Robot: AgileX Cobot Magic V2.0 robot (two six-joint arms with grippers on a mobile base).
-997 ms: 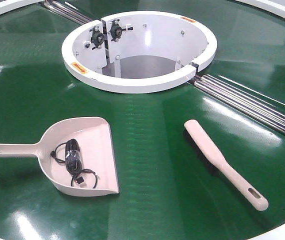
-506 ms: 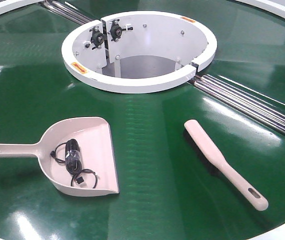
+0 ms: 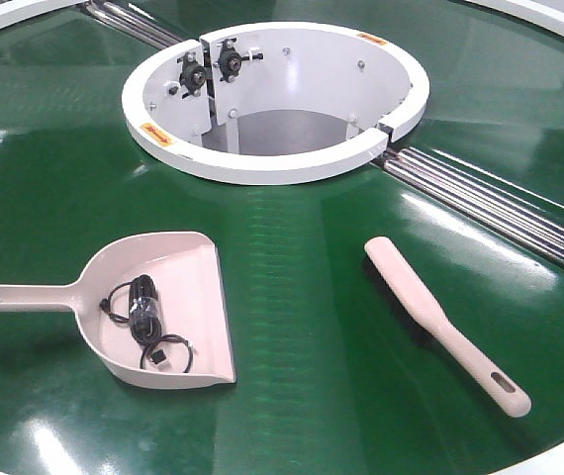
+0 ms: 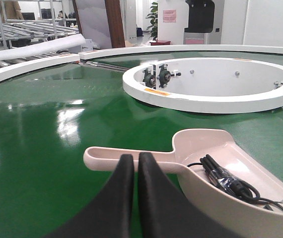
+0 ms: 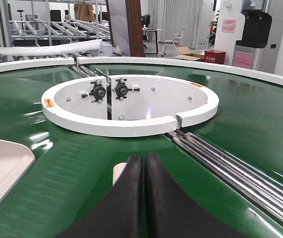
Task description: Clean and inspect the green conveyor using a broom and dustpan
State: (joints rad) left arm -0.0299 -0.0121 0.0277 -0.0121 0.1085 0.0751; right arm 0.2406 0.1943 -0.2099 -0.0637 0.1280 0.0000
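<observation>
The dustpan [image 3: 158,312] lies on the green conveyor [image 3: 292,327] with a black cable [image 3: 146,319] coiled in its scoop; the broom [image 3: 447,325] rests well apart to the right. Both look like light, stiff plastic, likely slippery, so I'd take each by its long handle. The left gripper [image 4: 130,171] and right gripper [image 5: 144,171] each have their jaws pressed together, holding nothing.

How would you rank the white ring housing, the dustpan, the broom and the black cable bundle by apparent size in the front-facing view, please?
1. White ring housing
2. Dustpan
3. Broom
4. Black cable bundle
</observation>
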